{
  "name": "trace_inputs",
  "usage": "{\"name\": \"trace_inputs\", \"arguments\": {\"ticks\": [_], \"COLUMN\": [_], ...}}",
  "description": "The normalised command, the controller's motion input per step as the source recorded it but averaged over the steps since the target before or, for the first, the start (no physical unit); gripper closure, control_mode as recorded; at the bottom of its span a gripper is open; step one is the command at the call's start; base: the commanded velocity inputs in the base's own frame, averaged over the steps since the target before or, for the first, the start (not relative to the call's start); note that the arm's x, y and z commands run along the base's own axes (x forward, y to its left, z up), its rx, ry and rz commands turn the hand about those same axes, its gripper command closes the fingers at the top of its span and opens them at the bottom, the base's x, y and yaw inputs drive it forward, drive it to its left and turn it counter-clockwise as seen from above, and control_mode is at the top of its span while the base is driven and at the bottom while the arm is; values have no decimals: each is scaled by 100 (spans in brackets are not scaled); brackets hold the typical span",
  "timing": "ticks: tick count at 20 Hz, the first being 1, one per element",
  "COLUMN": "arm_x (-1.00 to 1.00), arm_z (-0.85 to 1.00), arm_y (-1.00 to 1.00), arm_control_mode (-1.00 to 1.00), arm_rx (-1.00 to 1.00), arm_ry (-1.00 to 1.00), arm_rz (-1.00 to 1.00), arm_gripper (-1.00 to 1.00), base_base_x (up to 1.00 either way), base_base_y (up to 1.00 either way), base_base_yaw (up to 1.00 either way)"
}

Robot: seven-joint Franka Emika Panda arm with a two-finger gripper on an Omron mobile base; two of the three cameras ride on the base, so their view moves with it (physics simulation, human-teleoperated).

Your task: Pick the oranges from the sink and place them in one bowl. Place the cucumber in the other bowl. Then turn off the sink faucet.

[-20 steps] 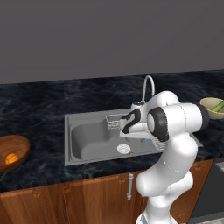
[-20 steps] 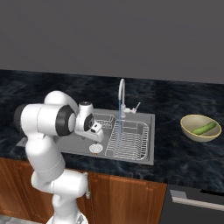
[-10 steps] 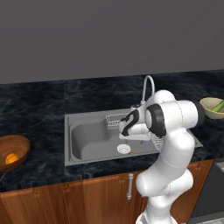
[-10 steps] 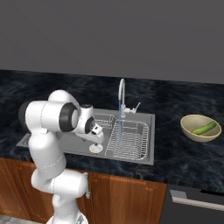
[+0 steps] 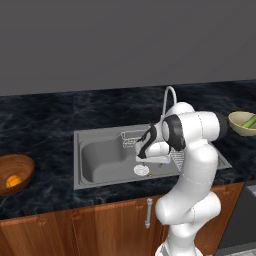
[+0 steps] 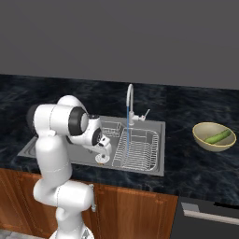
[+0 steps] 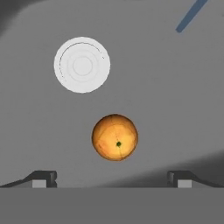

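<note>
1. The gripper (image 7: pixel 112 179) hangs over the sink (image 5: pixel 95 155) floor with its jaws spread wide and nothing between them; the 2 dark fingertips (image 7: pixel 43 178) stand far apart at the bottom of the hand view.
2. Just ahead of the fingertips, 1 orange (image 7: pixel 114 137) lies on the bare grey basin floor, centred between the jaws and touched by neither.
3. Past that orange sits the round pale drain (image 7: pixel 82 64), apart from the fruit (the orange lies nearer the gripper than the drain does).
4. A thin blue water stream (image 7: pixel 190 15) crosses the far corner of the hand view; in the right base view it falls from the sink faucet (image 6: pixel 129 100), a chrome gooseneck at the back edge of the sink.
5. The wire basket (image 6: pixel 136 145) fills the sink's right part.
6. Near the counter's left end sits the brown wooden bowl (image 5: pixel 20 167) with 1 orange (image 5: pixel 14 181) inside.
7. Toward the counter's right end, well apart from the sink, the olive-yellow bowl (image 6: pixel 214 137) holds the cucumber (image 6: pixel 219 137).
</note>
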Motion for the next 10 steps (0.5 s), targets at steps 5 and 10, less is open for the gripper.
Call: {"name": "trace_inputs", "arguments": {"ticks": [5,10], "arm_x": [3,4], "arm_z": [-28,-25], "arm_y": [0,0], "arm_control_mode": [-100,-100], "arm_rx": [0,0], "arm_ry": [0,0], "arm_rz": [0,0], "arm_gripper": [-100,-100], "base_base_x": [0,0], "base_base_y": [0,0], "base_base_yaw": [0,0]}}
